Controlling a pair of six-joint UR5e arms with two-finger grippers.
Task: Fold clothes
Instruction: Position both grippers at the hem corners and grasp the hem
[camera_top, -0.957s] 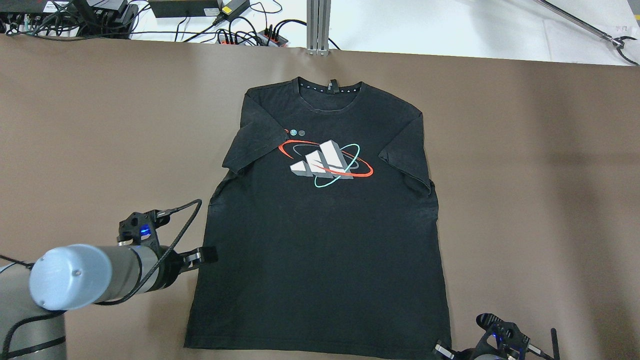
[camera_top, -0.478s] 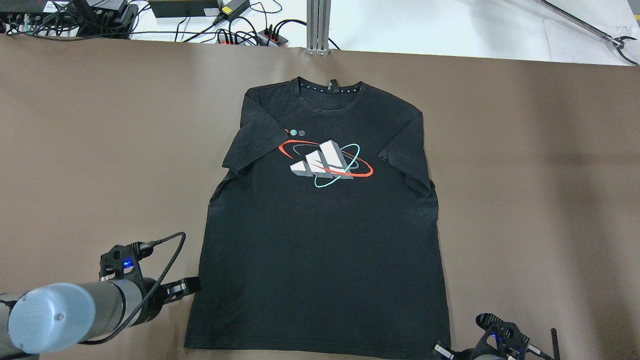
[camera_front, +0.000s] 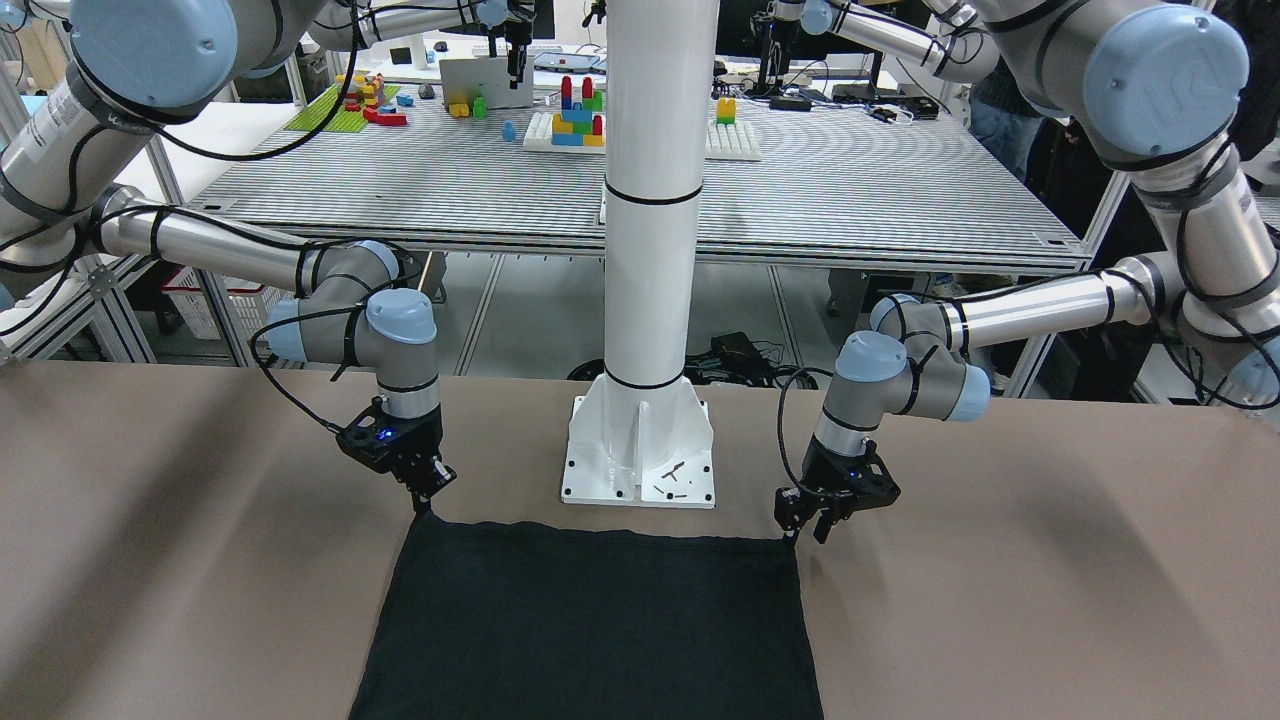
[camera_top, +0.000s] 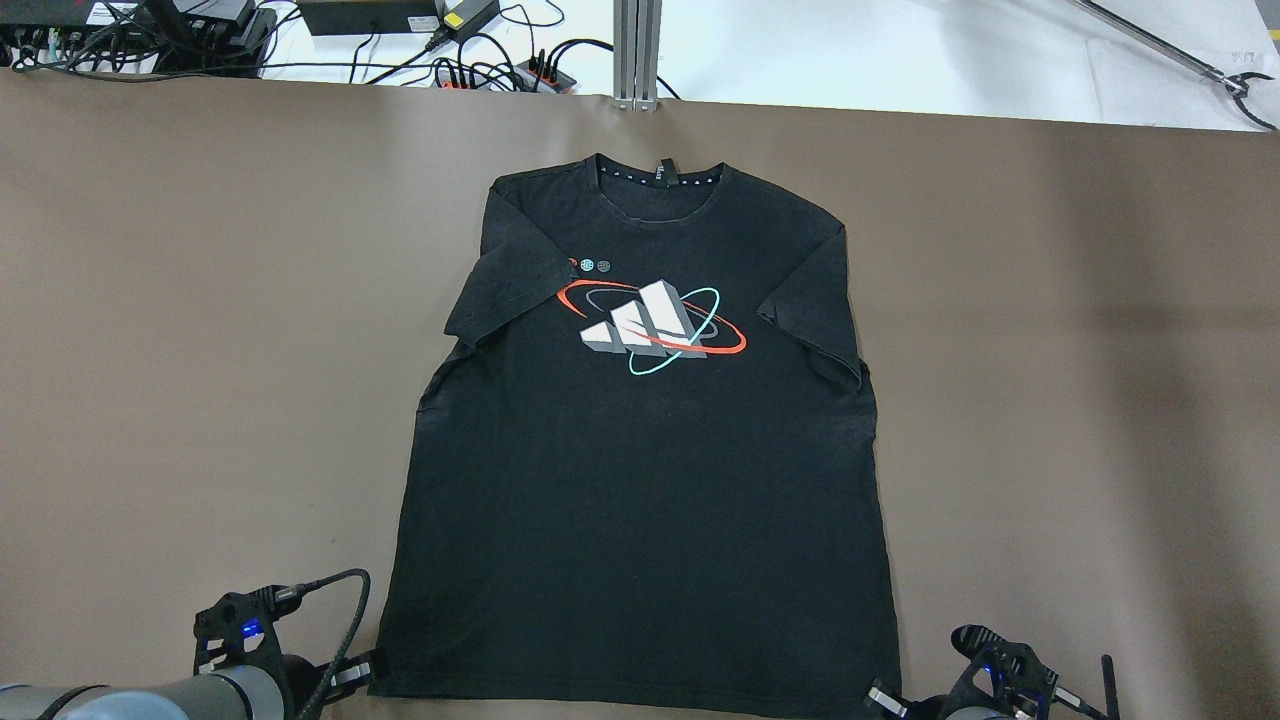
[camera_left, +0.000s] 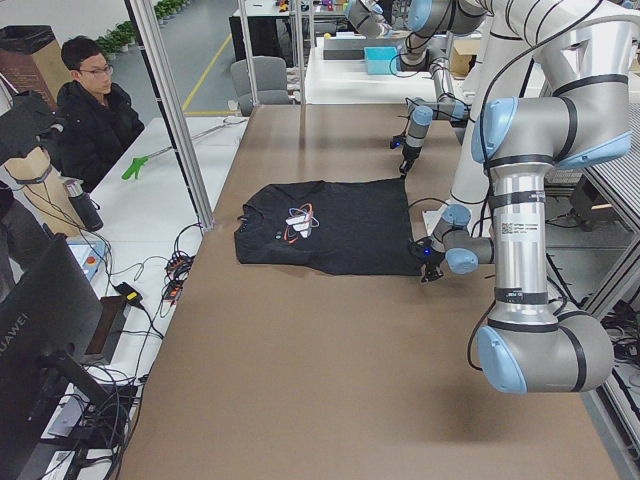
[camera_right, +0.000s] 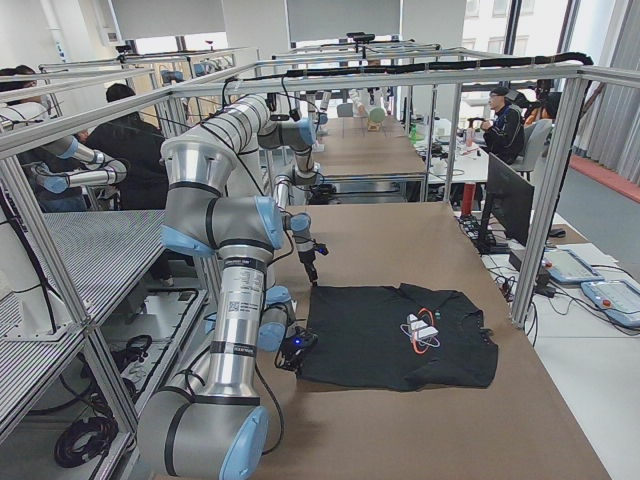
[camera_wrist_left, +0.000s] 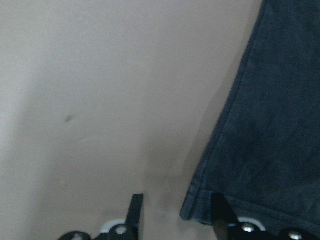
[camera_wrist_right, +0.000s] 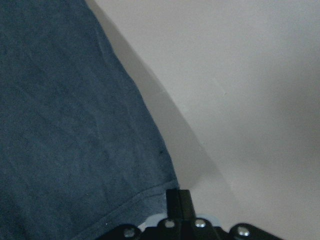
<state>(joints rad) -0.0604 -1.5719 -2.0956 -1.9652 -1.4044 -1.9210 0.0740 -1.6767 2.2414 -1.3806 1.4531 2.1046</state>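
Observation:
The clothes are one black T-shirt with a red, white and teal print, lying flat on the brown table with the collar far from me and the hem near my base. My left gripper is open at the hem's left corner. In the left wrist view the shirt reaches down between the left gripper's spread fingers. My right gripper sits at the other hem corner. In the right wrist view the right gripper's fingers are together on the fabric's corner.
My white pedestal base stands just behind the hem. Cables and power strips and an aluminium post line the table's far edge. A person sits beyond that edge. Bare brown table surrounds the shirt.
My left gripper has travelled down the shirt's left side edge toward my base, from mid-height to the hem corner. The right gripper and the shirt have not moved.

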